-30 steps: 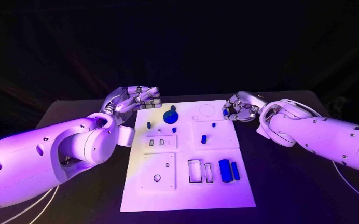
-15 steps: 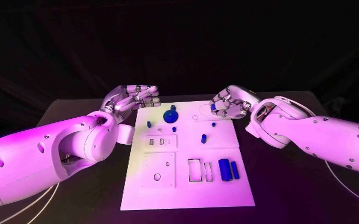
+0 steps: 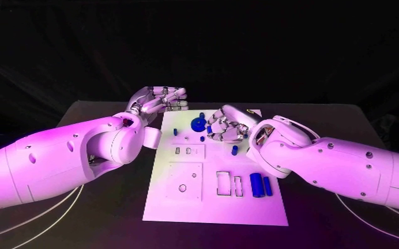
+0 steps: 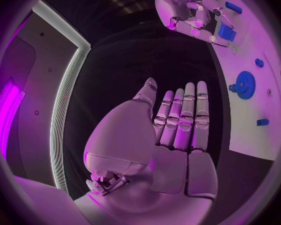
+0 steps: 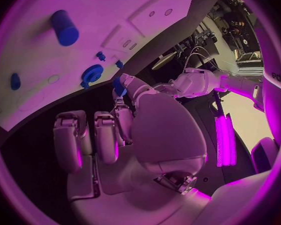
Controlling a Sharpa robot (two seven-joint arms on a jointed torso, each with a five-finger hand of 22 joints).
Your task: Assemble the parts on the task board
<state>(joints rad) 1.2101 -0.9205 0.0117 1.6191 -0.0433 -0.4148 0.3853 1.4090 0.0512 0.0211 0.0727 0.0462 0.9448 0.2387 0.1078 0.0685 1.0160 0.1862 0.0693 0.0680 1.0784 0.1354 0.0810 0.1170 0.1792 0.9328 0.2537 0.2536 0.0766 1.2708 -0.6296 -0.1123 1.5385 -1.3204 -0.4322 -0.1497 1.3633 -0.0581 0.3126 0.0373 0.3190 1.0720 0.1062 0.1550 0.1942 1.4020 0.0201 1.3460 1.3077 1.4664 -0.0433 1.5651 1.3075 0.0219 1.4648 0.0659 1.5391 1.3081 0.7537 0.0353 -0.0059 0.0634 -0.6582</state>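
Observation:
The white task board (image 3: pixel 179 206) lies lengthwise in the middle of the black table. A blue gear (image 3: pixel 199 124) stands near its far end; in the left wrist view the gear (image 4: pixel 245 84) sits on the board beyond my fingers. My right hand (image 3: pixel 226 125) hovers over the far middle of the board, just right of the gear. It pinches a small blue part (image 5: pixel 118 88) between thumb and a finger. My left hand (image 3: pixel 159 101) hangs by the board's far left corner, fingers straight and side by side (image 4: pixel 181 120), holding nothing.
Two blue cylinders (image 3: pixel 256 183) (image 3: pixel 267 186) lie side by side at the board's right, next to rectangular slots (image 3: pixel 223 182). A small blue peg (image 3: pixel 176 130) and a blue piece (image 3: pixel 234 150) stand nearer the middle. Black table (image 3: pixel 100 214) borders the board on both sides.
My right hand has travelled left from the board's far right edge to over its far middle, carrying the small blue part. The camera has shifted a little. The left hand stays put.

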